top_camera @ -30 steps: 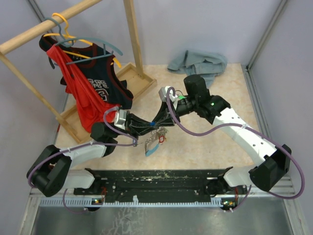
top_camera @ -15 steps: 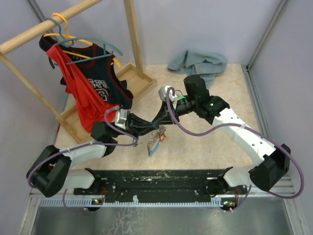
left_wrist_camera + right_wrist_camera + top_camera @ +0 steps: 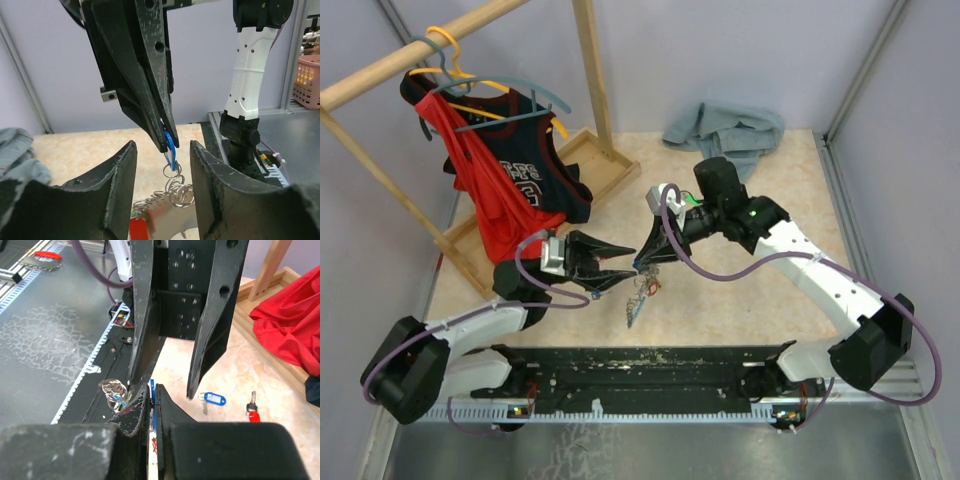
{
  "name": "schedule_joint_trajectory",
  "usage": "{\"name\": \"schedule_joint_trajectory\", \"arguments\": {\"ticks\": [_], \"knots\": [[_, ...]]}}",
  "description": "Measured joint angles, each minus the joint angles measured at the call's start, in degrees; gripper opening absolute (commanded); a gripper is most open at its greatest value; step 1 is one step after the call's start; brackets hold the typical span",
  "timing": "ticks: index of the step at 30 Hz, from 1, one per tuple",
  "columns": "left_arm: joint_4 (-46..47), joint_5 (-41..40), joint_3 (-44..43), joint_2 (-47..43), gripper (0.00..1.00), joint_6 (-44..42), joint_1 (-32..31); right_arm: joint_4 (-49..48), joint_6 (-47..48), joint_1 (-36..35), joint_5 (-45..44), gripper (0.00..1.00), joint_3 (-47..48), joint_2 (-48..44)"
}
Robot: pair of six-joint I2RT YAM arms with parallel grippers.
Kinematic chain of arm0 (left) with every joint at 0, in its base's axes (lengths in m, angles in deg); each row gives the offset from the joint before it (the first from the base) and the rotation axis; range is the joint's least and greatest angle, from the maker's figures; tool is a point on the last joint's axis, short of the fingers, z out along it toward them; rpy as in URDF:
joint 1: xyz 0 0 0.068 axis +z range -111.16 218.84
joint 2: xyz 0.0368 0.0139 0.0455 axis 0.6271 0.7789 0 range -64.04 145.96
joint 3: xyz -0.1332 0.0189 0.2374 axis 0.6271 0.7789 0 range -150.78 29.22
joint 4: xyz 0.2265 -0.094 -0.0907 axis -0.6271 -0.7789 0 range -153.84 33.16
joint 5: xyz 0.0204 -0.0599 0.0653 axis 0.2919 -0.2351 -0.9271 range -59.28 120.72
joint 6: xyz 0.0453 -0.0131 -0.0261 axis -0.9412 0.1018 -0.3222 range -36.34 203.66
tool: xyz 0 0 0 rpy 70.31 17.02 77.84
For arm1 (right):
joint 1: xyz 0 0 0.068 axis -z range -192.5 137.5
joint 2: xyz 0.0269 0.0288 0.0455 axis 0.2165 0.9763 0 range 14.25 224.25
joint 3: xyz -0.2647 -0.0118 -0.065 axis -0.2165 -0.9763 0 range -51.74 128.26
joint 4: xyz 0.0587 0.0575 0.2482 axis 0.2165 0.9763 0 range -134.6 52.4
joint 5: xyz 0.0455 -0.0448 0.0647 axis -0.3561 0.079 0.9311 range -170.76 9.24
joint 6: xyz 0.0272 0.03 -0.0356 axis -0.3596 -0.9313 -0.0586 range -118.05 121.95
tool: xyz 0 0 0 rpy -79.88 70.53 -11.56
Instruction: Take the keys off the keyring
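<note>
Right gripper (image 3: 164,142) is clamped shut on the blue tag (image 3: 170,150). The keyring (image 3: 181,194) and keys (image 3: 640,293) are hung from it above the table (image 3: 740,290). Left gripper (image 3: 618,262) is held open, jaws flanking the bunch, nothing gripped. Risk judged: the dangling ring may be missed on closing, or the thin tag may be pulled loose and the bunch dropped.

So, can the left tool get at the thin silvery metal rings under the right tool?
Probably yes: the left tool is open, and the rings hang free before it, nothing between.
</note>
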Motion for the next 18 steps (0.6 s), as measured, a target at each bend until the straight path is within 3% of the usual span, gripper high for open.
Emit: {"name": "schedule_joint_trajectory", "arguments": {"ticks": [4,10,14,18], "knots": [[-0.59,-0.33,2.1,-4.44,0.53,-2.84,0.68,3.5,3.26,0.04,1.42,0.0,0.0,0.0],[-6.14,-0.63,3.5,-8.31,0.35,-9.18,1.03,8.66,8.83,0.04,2.54,0.0,0.07,0.0],[-11.28,0.68,2.27,-6.8,0.25,-11.85,1.25,11.43,12.24,0.04,2.97,0.0,0.15,0.0],[-13.57,3.02,0.11,-2.67,0.25,-12.68,1.25,13.03,14.16,0.04,3.45,0.0,0.81,0.0]]}}
